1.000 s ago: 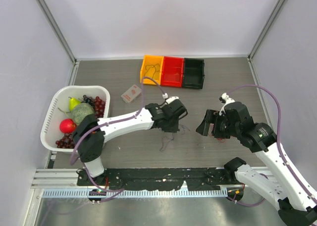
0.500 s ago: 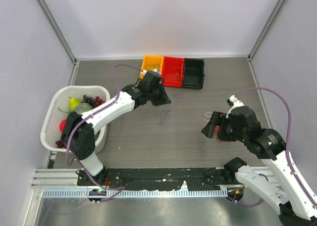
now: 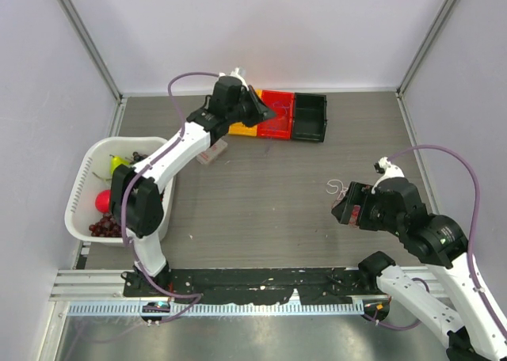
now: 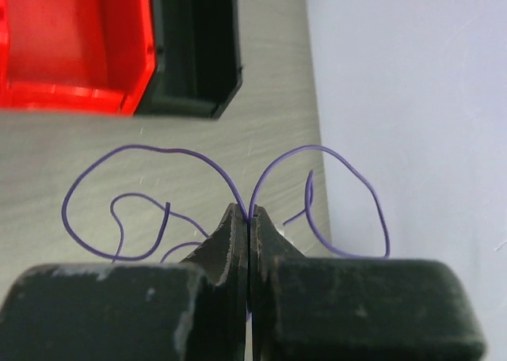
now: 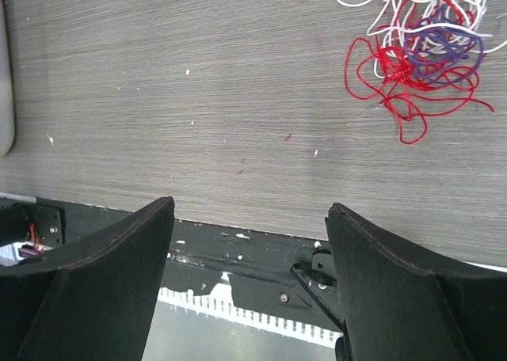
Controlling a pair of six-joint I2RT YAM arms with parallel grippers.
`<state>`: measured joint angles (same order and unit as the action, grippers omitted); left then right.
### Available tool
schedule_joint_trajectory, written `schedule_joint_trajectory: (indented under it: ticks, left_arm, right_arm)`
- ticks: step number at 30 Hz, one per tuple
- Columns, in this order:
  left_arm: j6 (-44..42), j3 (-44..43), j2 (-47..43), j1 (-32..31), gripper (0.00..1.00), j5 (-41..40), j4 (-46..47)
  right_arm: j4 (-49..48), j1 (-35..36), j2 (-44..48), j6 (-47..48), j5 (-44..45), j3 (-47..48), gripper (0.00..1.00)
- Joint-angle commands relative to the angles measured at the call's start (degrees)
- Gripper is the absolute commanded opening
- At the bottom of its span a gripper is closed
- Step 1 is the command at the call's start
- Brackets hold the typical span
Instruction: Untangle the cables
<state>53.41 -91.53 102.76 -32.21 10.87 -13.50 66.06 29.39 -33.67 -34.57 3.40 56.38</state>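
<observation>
Wire [image 4: 142,146] tight between left fingers [image 4: 246,226]

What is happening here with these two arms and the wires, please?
The left gripper has its jaws shut on a single purple wire, holding it near the red bin at the far side of the table. The right gripper, jaws open, hovers above the table next to a tangle of red, white and purple wires not yet separated.

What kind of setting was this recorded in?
Probably a robotics lab test cell: a table boxed in by white panels, two arms bolted to a rail at its edge, and staged props, a fruit basket and coloured bins.
</observation>
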Motion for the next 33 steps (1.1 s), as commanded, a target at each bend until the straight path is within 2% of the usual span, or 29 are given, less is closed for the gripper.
schedule_joint_trajectory:
  ticks: [1, 8, 20, 25, 29, 33]
  left_arm:
    - [-1.8, -8.2, 5.4, 3.0, 0.0, 4.5, 6.3]
    - [-4.7, -20.0, 14.7, 8.8, 0.0, 6.3, 6.1]
    - [-15.0, -30.0, 27.0, 12.8, 0.0, 7.8, 3.5]
    - [-15.8, -31.3, 31.6, 13.6, 0.0, 7.4, 4.3]
    - [-11.8, -26.6, 32.9, 14.7, 0.0, 6.3, 9.7]
    - [-8.6, -26.4, 34.4, 15.1, 0.0, 2.4, 8.0]
  right_arm:
    - [-0.1, -0.3, -1.6, 0.5, 4.9, 1.7, 0.83]
    - [-2.9, -0.3, -4.4, -1.0, 7.0, 2.1, 0.83]
    - [-3.1, -0.1, -10.8, 1.2, 14.7, 10.5, 0.83]
    - [-0.6, -0.3, -12.6, 0.4, 16.6, 12.5, 0.82]
    - [1.3, -0.2, -13.8, 0.0, 18.1, 13.9, 0.83]
    - [1.9, -0.3, -15.7, 0.1, 18.7, 14.9, 0.82]
